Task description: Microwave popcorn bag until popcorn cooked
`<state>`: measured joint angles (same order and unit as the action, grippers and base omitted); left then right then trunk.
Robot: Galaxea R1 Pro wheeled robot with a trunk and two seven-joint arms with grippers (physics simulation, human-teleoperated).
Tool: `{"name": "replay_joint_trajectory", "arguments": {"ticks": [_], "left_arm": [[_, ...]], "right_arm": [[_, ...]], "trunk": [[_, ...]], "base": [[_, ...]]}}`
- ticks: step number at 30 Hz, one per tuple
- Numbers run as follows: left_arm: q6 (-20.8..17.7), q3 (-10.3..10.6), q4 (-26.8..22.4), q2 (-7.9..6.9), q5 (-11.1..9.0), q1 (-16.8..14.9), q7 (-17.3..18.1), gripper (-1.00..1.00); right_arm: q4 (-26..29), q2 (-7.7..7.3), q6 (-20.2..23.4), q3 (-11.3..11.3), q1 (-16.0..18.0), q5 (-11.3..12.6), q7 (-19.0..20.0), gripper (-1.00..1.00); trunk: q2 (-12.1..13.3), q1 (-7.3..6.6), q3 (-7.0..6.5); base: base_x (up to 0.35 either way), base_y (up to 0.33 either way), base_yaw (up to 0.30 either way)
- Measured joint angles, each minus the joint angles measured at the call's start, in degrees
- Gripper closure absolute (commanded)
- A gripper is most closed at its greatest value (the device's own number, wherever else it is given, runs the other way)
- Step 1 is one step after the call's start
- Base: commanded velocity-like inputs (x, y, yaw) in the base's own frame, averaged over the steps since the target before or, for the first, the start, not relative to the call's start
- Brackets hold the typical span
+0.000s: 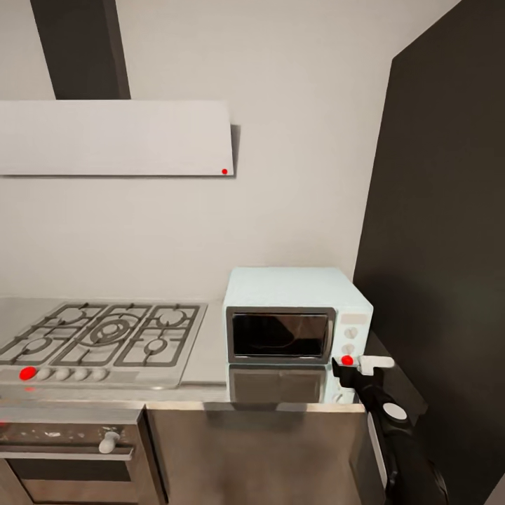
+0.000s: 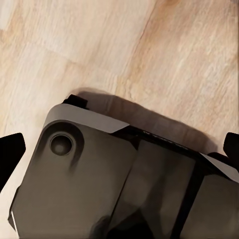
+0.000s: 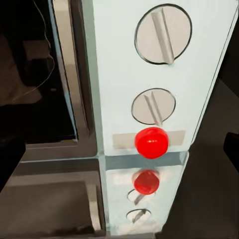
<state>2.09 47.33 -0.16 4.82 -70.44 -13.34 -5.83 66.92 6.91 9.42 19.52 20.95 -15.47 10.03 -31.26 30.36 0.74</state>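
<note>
Grey wall (image 1: pixel 301 140) backs the scene, with a tall dark cabinet panel (image 1: pixel 442 210) filling the right side and a white hood (image 1: pixel 116 137) hanging at the upper left, a small red dot at its lower right corner. Below runs the glossy grey worktop (image 1: pixel 210 354) over grey cabinet fronts. A gas hob (image 1: pixel 105 337) sits on its left part, with a red knob at the near left of its control strip, and a steel oven (image 1: pixel 66 452) is built in underneath.

At the right end of the worktop, just beside the dark panel, stands the microwave (image 1: pixel 296 314): a small boxy pale-blue body, dark glass door in a grey frame, closed, and a pale control panel on its right. The right wrist view shows that panel close up, with two round knobs (image 3: pixel 163 34) one above the other and a glowing red round light (image 3: pixel 151 142) below them; all mirror in the shiny worktop. No writing can be read on it.

The right claw (image 1: pixel 361 365) is just in front of the red light at the microwave's near right corner, with a white part pointing right; I cannot tell whether it is spread or clenched.

The left wrist view looks down at the light wood floor (image 2: pixel 124 45) and the robot's grey base (image 2: pixel 99 184); the left claw's dark fingertips (image 2: pixel 10 154) sit at opposite edges, spread wide and holding nothing.
</note>
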Motion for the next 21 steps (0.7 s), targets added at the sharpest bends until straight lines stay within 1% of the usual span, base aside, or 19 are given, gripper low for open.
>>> {"name": "replay_joint_trajectory", "arguments": {"ticks": [5,6,8,10,12,16,21], "left_arm": [[0.1,0.0,0.0,0.00,0.0,0.0,0.0,-1.00],[0.3,0.3,0.0,0.00,-0.3,-0.3,-0.1,-1.00],[0.3,0.4,0.0,0.00,-0.8,-0.4,-0.1,-1.00],[0.3,0.3,0.0,-0.02,-0.5,-0.4,-0.1,-1.00],[0.3,-0.2,-0.1,-0.20,-0.7,-0.4,0.1,-1.00],[0.2,-0.3,-0.1,-0.26,-0.9,-0.4,0.1,-1.00],[0.2,-0.3,0.0,-0.27,-0.9,-0.4,0.1,-1.00]], "right_arm": [[-0.1,-0.25,-0.1,0.2,0.0,0.1,0.1,-1.00],[0.3,0.07,-0.4,0.5,0.2,-0.2,0.0,-1.00],[0.9,0.72,-0.9,0.4,0.2,-0.9,0.0,-1.00],[1.6,0.94,-0.9,0.3,0.2,-1.5,-0.1,-1.00],[2.2,1.37,-0.4,0.3,0.2,-1.7,-0.1,-1.00],[2.6,1.33,0.9,0.4,0.2,-1.8,-0.1,-1.00],[2.3,0.81,2.1,0.4,0.2,-1.7,-0.1,-1.00]], "trunk": [[0.0,0.02,0.00],[0.0,0.02,0.00],[0.0,0.02,0.00],[0.0,0.02,0.00],[0.0,0.02,0.00],[0.0,0.02,0.00],[0.0,0.02,0.00]], "base": [[0.019,0.001,0.000],[0.000,0.000,0.000],[0.000,0.000,0.000],[0.000,0.000,0.000],[0.000,0.000,0.000],[0.000,0.000,0.000],[0.000,0.000,0.000]]}}
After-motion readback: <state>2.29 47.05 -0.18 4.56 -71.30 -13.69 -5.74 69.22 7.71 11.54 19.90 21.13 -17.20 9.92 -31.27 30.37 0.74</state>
